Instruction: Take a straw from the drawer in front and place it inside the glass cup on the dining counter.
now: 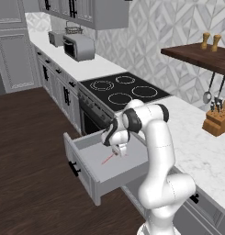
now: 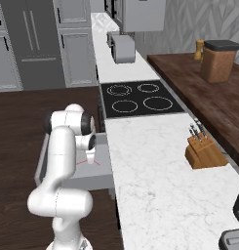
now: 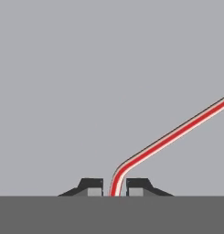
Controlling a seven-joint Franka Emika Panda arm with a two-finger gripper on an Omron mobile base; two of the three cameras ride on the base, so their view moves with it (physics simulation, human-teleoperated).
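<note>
Gripper (image 3: 114, 187) partly open around straw (image 3: 173, 135) near its bend, low inside open drawer (image 1: 93, 176); straw lies on drawer floor.

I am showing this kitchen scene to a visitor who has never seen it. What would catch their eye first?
First the white arm bending down into the open grey drawer below the marble worktop, beside the black cooktop. Its gripper is partly open around the red straw near the bend, the long part lying on the drawer floor. A wooden knife block stands on the worktop.
</note>
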